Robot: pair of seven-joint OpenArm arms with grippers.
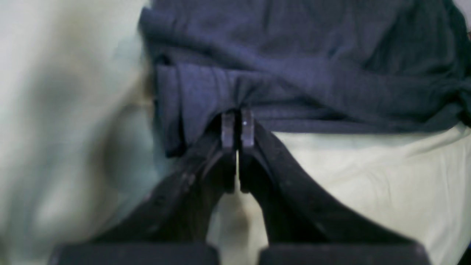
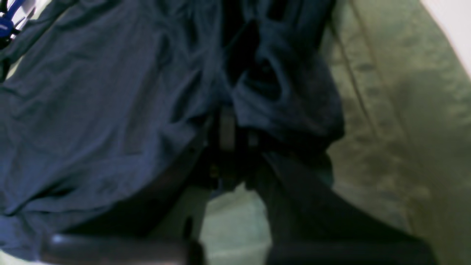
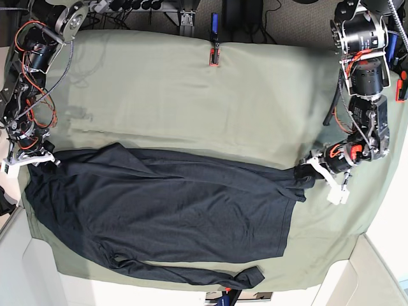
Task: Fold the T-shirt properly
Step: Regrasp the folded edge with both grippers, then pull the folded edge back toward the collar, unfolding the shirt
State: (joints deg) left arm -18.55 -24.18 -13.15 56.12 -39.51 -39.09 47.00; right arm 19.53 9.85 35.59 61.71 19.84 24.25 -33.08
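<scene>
The dark charcoal T-shirt [image 3: 166, 210] lies spread across the lower half of the cloth, with one long sleeve [image 3: 191, 274] stretched along its near edge. In the base view my left gripper [image 3: 305, 171] is at the shirt's right end. In the left wrist view it [image 1: 237, 123] is shut on a bunched fold of the T-shirt [image 1: 294, 66]. My right gripper [image 3: 39, 159] sits at the shirt's upper left corner. The right wrist view shows it [image 2: 237, 132] shut with the wrinkled dark T-shirt [image 2: 92, 110] gathered around its fingertips.
An olive-green cloth sheet [image 3: 191, 102] covers the table, held at the far edge by a red clamp [image 3: 215, 57]. Another clamp [image 3: 401, 86] sits at the right edge. The arm bases and cables stand at the two back corners.
</scene>
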